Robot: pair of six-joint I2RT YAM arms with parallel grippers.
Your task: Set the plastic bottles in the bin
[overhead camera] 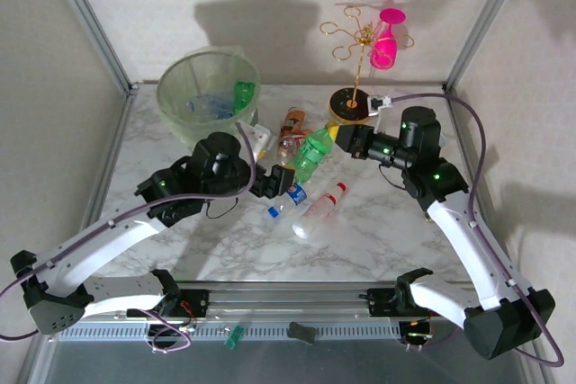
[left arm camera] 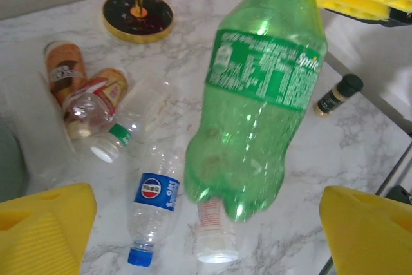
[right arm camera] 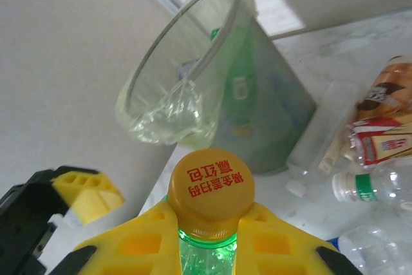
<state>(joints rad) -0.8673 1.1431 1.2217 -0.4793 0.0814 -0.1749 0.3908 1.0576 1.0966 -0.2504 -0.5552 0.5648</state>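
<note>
While my right gripper (right arm camera: 209, 239) is clamped on the neck of the green Sprite bottle (left arm camera: 257, 94), just below its orange cap (right arm camera: 211, 181), my left gripper (overhead camera: 274, 183) stands wide open and holds nothing. Its two yellow pads (left arm camera: 45, 230) sit well clear of the bottle's base on either side. Count: one bin (overhead camera: 184, 110), one gold wire stand (overhead camera: 358, 51), one held bottle. At least six loose bottles lie on the table (overhead camera: 387, 231): one Pepsi bottle (left arm camera: 151, 214) with a blue cap, one white-capped clear bottle (left arm camera: 122, 134), one red-capped clear bottle (overhead camera: 317, 211), two brown-labelled bottles (left arm camera: 64, 69) and one small dark bottle (left arm camera: 338, 94) lying apart by the frame rail. Bare marble lies open at the near right; the loose bottles crowd the centre. The bin stands at the far left corner, close to the frame post. It is pale green, translucent and round, lined with a thin bag, with one green bottle (overhead camera: 244, 94) inside.
</note>
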